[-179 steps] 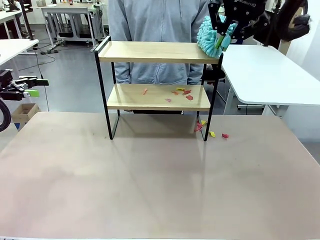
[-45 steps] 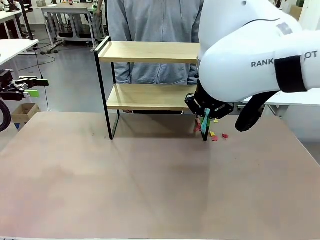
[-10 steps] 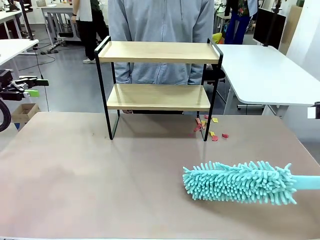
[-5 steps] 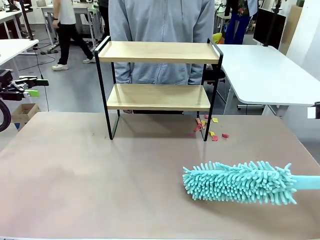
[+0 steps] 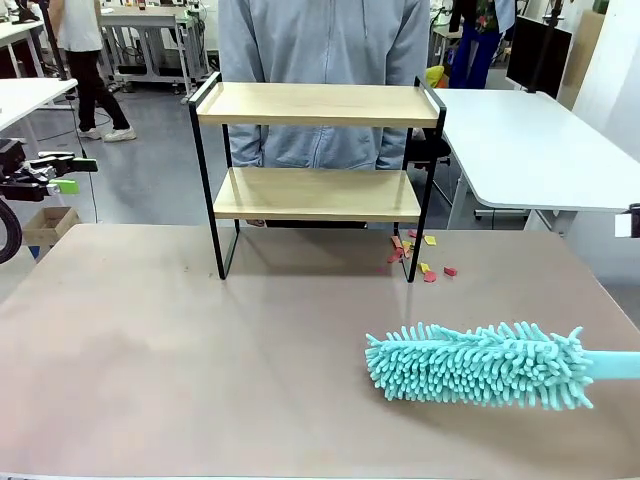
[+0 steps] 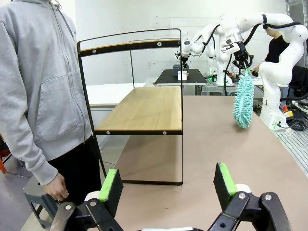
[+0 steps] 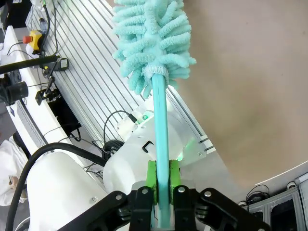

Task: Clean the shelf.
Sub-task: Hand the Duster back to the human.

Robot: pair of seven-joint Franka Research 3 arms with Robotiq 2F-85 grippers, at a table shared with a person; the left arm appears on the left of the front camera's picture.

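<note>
**Duster clamped in our right jaws, shelf boards bare**

Our right gripper (image 7: 162,185) has its green pads pressed together on the thin teal handle of a fluffy turquoise microfibre duster (image 5: 478,363). The handle runs straight out from between those jaws, and the shaggy head sits at its far end, lying low over the brown tabletop (image 5: 200,350).

Our left gripper (image 6: 168,185) stands with its jaws wide apart and nothing between them. Ahead of these jaws, slightly toward their left finger, we see the small two-tier shelf (image 5: 312,178) of light wooden boards in a thin black metal frame. Both boards look bare. Small red and yellow scraps (image 5: 420,256) lie on the tabletop beside the shelf's right legs. A person in a grey hoodie (image 6: 33,86) stands just beyond the shelf.
</note>
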